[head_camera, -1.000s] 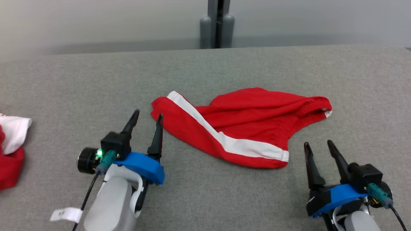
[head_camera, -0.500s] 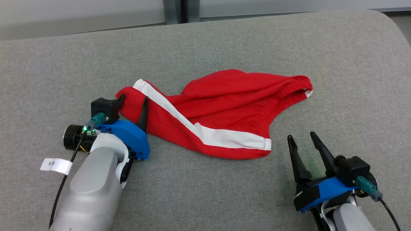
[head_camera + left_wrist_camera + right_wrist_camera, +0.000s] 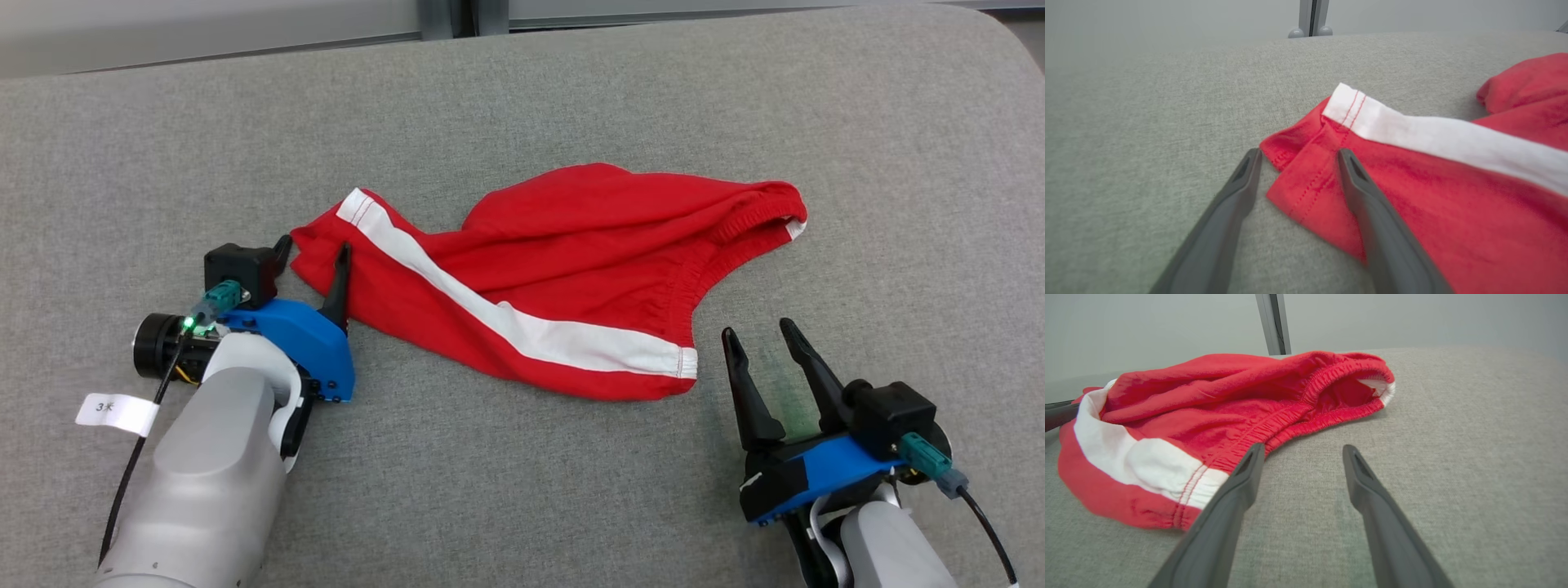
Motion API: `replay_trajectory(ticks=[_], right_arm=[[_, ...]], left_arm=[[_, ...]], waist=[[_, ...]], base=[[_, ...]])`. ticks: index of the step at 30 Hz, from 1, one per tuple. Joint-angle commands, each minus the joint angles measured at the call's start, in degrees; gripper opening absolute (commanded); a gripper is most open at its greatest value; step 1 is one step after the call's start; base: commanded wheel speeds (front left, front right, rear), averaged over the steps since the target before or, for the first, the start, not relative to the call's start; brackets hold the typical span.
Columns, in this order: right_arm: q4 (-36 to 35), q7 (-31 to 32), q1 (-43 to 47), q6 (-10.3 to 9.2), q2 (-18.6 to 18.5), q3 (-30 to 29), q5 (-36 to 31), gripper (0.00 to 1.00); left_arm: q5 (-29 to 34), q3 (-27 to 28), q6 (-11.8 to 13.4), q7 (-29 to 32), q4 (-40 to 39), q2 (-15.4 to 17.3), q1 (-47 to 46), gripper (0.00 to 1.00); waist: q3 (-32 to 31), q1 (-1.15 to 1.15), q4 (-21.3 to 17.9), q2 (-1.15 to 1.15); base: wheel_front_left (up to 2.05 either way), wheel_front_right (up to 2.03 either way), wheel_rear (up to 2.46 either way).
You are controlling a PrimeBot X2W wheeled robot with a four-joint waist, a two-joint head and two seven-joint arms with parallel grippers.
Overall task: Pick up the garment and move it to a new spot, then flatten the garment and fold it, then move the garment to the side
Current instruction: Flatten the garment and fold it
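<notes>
Your red shorts [image 3: 571, 269] with the white side stripe [image 3: 522, 327] lie crumpled in the middle of the surface, with the leg hem to the left and the elastic waistband to the right. The hem corner sits between the fingers of your left gripper [image 3: 312, 257], which is spread wide and holds nothing. One finger is over the red cloth, the other over bare surface. Your right gripper [image 3: 759, 333] is just as wide and empty, just beside the stripe's near right end. The grey fabric surface [image 3: 522, 98] leaves open room on every side of the shorts. You can see its far edge and rounded far-right corner, but its near edge is cut off. The folds hide how the far leg lies.
</notes>
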Motion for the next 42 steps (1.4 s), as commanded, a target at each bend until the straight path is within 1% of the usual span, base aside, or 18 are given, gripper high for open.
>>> replay_trajectory(ticks=[1,2,6,12,17,21,25,29,30,31,32,33,35,39,42], right_arm=[[0.0,-0.2,-0.7,0.0,-0.1,0.2,0.5,1.0],[0.1,-0.2,-0.6,0.0,-0.1,0.2,0.5,1.0],[0.5,-0.2,0.1,0.0,-0.1,-0.5,0.4,1.0],[1.2,-0.2,1.0,0.0,0.0,-1.1,0.6,1.0],[1.9,-0.2,2.9,0.0,-0.1,-1.7,1.1,1.0],[2.6,-0.2,5.2,0.0,-0.1,-2.0,1.6,1.0],[3.1,-0.2,7.6,0.0,-0.1,-1.8,1.9,1.0],[3.3,-0.2,9.9,0.0,-0.1,-1.3,2.5,1.0],[3.3,-0.2,10.5,0.0,-0.1,-1.2,2.6,1.0],[3.3,-0.2,11.0,0.0,-0.1,-1.1,2.7,1.0],[3.3,-0.2,11.5,0.0,-0.1,-1.1,2.8,1.0],[3.2,-0.2,11.9,0.0,-0.1,-0.9,2.9,1.0],[2.8,-0.2,12.5,0.0,-0.1,-0.6,3.0,1.0],[1.8,-0.2,13.1,0.0,-0.1,-0.5,2.9,1.0],[1.4,-0.2,13.3,0.0,-0.1,-0.1,1.9,1.0]], left_arm=[[0.0,-1.1,-0.1,-0.3,0.8,-0.2,-0.2,0.37],[-0.2,-1.7,-0.1,-0.2,1.0,-0.4,0.1,0.0],[-1.8,-4.7,-0.1,-0.5,0.4,-1.2,2.0,0.0],[-3.9,-5.7,-0.1,-0.9,-3.2,-1.2,3.5,0.0],[-3.9,-2.6,0.0,-0.9,-10.6,-1.3,9.9,0.0],[-3.1,0.5,1.1,-0.9,-15.4,-2.3,17.5,0.0],[-1.7,3.6,2.0,-0.9,-19.7,-3.1,25.6,0.0],[-0.4,7.0,3.6,-1.0,-22.7,-3.9,33.2,0.0],[0.0,7.9,4.1,-1.0,-23.7,-4.2,35.1,0.2],[0.7,8.7,4.4,-1.0,-24.6,-4.5,36.8,0.48],[1.2,9.5,4.9,-1.0,-25.5,-4.6,38.2,0.96],[2.1,10.4,5.4,-1.0,-26.5,-4.7,39.5,1.0],[4.1,11.8,6.3,-1.0,-28.9,-4.8,41.3,1.0],[7.9,14.5,7.2,-1.0,-33.1,-5.2,44.0,1.0],[10.0,15.9,6.9,-0.9,-34.8,-5.4,44.8,1.0]], waist=[[0.1,-0.01,0.0,0.0],[0.1,-0.01,0.0,0.0],[-0.8,-0.01,0.8,0.0],[-3.0,-0.01,3.2,0.0],[-7.0,-0.01,6.5,0.0],[-10.8,-0.01,8.7,0.0],[-14.3,-0.01,10.0,0.0],[-17.5,-0.01,10.1,0.0],[-18.2,-0.01,10.0,0.0],[-18.9,-0.01,9.9,0.0],[-19.3,-0.01,9.8,0.0],[-19.7,-0.01,9.7,0.0],[-20.2,-0.01,9.4,0.0],[-20.8,-0.01,9.0,0.0],[-21.1,-0.01,8.9,0.0]], base=[[0.0,0.0,0.0],[0.0,0.0,0.0],[0.0,0.0,0.0],[0.0,0.0,0.0],[0.0,0.0,0.0],[0.0,0.0,0.0],[0.0,0.0,0.0],[0.0,0.0,0.0],[0.0,0.0,0.0],[0.0,0.0,0.0],[0.0,0.0,0.0],[0.0,0.0,0.0],[0.0,0.0,0.0],[0.0,0.0,0.0],[0.0,0.0,0.0]])
